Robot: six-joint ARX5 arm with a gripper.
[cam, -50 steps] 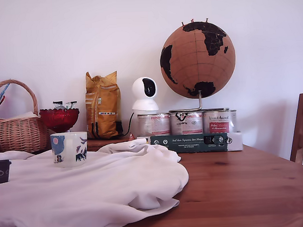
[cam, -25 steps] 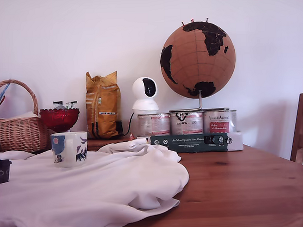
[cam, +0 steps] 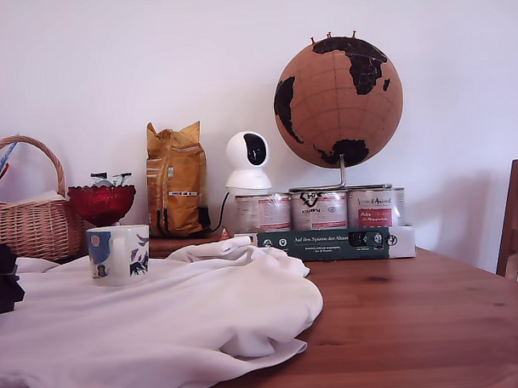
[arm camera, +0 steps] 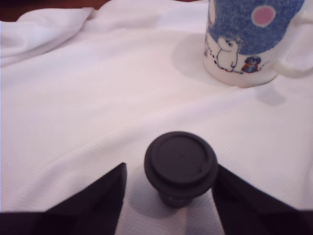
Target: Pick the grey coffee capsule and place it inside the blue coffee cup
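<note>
The grey coffee capsule point(arm camera: 181, 165) stands upright on the white cloth point(arm camera: 98, 98), seen from above in the wrist view with its dark round top up. My gripper point(arm camera: 170, 169) is open, one dark finger point(arm camera: 100, 200) on each side of the capsule, with cloth still showing between the capsule and the fingers. The blue coffee cup point(arm camera: 247, 44), cream with blue patches and small drawings, stands upright a short way beyond the capsule. In the exterior view the cup point(cam: 118, 254) sits on the cloth at the left, and my gripper point(cam: 2, 284) is a dark shape at the left edge, hiding the capsule.
A wicker basket point(cam: 30, 219), a red glass bowl point(cam: 101, 202), a yellow bag point(cam: 176, 190), a white camera point(cam: 247, 163), tins point(cam: 319, 210) on a book and a globe point(cam: 338, 102) line the back. A chair point(cam: 515, 223) stands at the exterior view's right. Wooden table point(cam: 417, 325), partly covered by the cloth.
My gripper has come into the exterior view at the left edge and lowered over the capsule, which showed there before and is now covered. The cup has not moved.
</note>
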